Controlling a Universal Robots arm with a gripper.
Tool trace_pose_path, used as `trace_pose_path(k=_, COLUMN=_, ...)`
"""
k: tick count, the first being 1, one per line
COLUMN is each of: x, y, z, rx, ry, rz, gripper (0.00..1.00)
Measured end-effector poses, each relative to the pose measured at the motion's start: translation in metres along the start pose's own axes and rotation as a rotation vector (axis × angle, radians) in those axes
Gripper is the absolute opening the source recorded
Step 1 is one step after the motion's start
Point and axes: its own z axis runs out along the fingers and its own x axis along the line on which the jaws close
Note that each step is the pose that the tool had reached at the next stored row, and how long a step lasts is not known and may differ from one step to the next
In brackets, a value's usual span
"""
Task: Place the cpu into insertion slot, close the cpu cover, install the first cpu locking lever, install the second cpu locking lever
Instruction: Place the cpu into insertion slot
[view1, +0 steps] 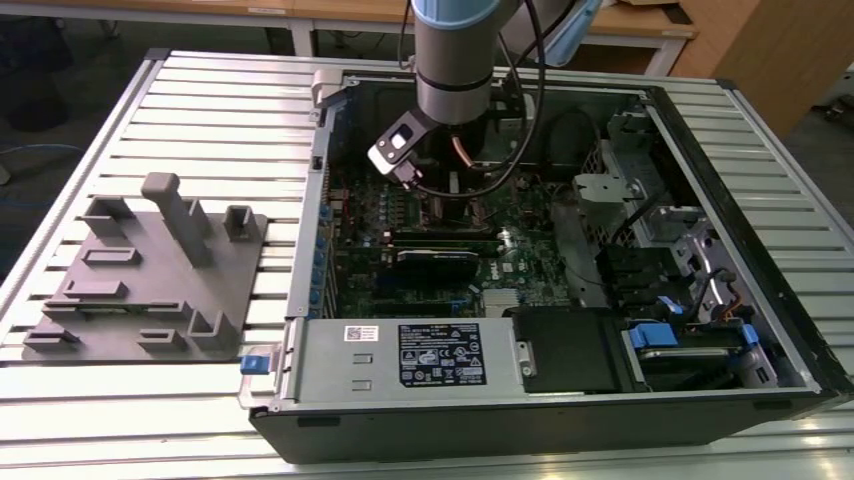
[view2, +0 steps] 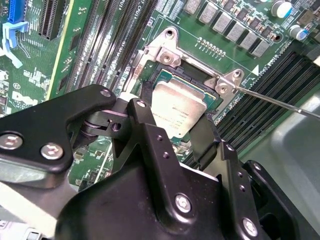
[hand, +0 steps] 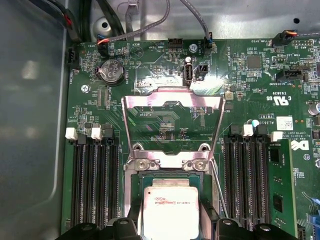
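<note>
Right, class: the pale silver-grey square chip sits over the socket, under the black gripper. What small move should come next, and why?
Probably a short, straight lowering until it lies flat. The pale silver-grey square cpu lines up with the silvery-rimmed square insertion slot beneath the black gripper, and the thin silvery frame-shaped cpu cover is swung open. Whether the chip is seated cannot be told.

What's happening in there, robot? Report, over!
Hand shut on cpu, right at slot; can't tell if seated. Cover flipped up, open. Lever off to the side, not across slot. Over.
</note>
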Motion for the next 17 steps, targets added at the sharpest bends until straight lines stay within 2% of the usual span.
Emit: trace_pose_path(k=17, x=-0.0001, y=-0.0002, z=0.002, rx=0.0, ry=0.0001, rz=0.0, gripper=0.54)
